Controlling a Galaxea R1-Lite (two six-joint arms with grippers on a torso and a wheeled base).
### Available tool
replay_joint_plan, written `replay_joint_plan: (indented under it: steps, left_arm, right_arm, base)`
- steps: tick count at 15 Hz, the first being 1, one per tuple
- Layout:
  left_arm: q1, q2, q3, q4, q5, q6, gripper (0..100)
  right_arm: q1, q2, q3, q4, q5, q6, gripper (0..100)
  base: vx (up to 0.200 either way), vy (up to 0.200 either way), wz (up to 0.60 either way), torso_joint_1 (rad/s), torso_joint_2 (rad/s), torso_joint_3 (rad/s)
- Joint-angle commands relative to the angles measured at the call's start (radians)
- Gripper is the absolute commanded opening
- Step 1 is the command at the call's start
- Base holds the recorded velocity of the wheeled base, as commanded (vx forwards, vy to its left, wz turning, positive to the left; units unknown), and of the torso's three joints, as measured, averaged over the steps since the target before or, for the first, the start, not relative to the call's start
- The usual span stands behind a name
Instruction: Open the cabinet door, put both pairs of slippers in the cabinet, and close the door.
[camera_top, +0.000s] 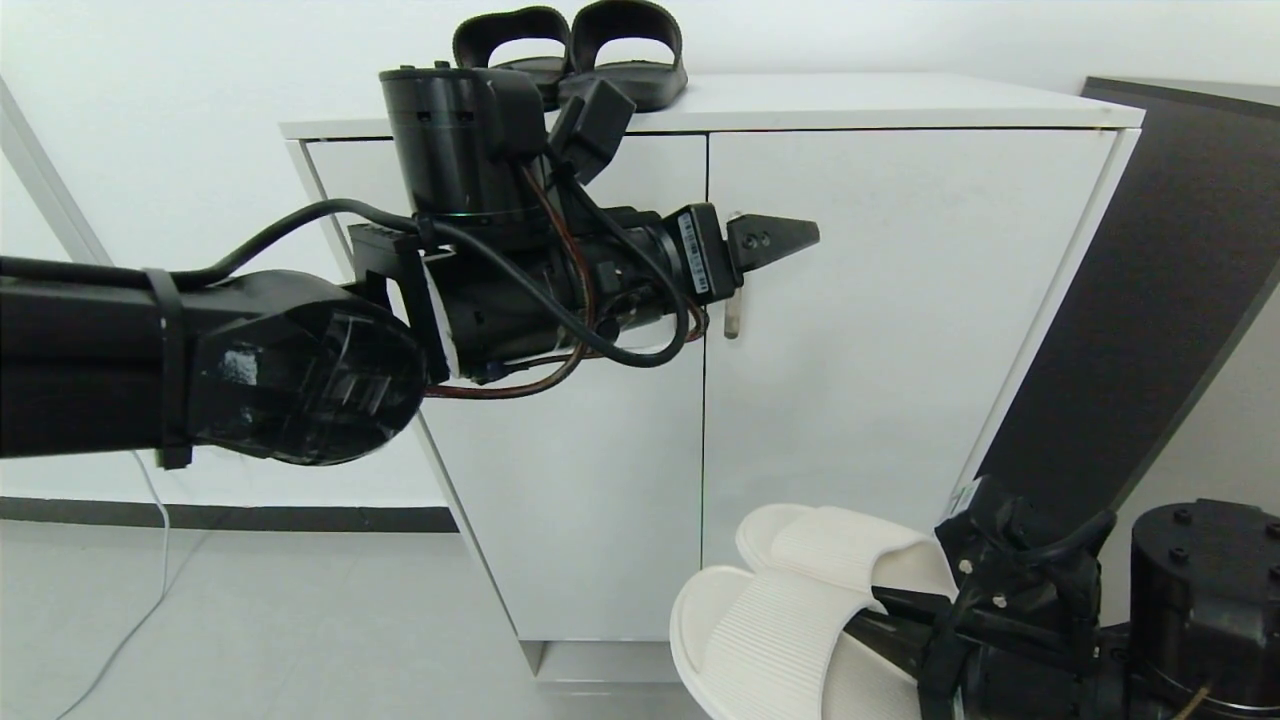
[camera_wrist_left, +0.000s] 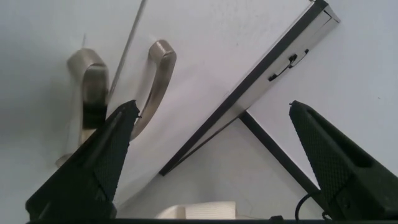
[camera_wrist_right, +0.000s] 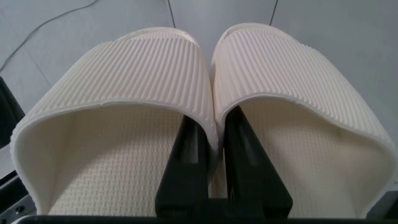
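Both doors of the cabinet are shut; nothing is stowed. The left gripper, fingers spread, is at the handles, grasping neither. The right gripper clamps the white slippers, low near right. The black slippers lie on the cabinet top. In my judgement, every step remains.

Colours, quick rundown: cabinet is plain flat white, doors and top alike, with brushed silver door handles. Black slippers up at 12 o'clock are solid black, no markings. Cream slippers down at 5 o'clock are off-white, straps ribbed in fine parallel lines, insoles with a tiny dimpled texture. Left gripper and right gripper are both black, the left one's pads finely dotted. Dark grey panel at 3 o'clock, black skirting stripe at 8 o'clock, white wall, pale grey floor.
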Motion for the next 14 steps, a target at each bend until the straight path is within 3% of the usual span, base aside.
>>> replay_joint_plan:
  steps: [1,7,8,14]
  left_arm:
    - [0.001,0.032,-0.026,0.001,0.004,0.0,100]
    - [-0.004,0.08,-0.084,0.016,0.002,-0.003,100]
    - [-0.004,0.08,-0.082,0.015,0.002,-0.003,0]
    - [-0.01,0.047,-0.046,0.029,-0.006,-0.005,0]
  right_arm:
    - [0.0,0.009,0.0,-0.002,0.0,0.0,0]
    - [0.0,0.009,0.0,-0.002,-0.001,0.0,0]
    - [0.0,0.009,0.001,-0.002,-0.001,0.0,0]
    - [0.003,0.009,0.02,0.0,0.012,-0.003,0]
  base:
    - [0.0,0.0,0.0,0.0,0.0,0.0]
    - [0.0,0.0,0.0,0.0,0.0,0.0]
    - [0.0,0.0,0.0,0.0,0.0,0.0]
    - [0.0,0.0,0.0,0.0,0.0,0.0]
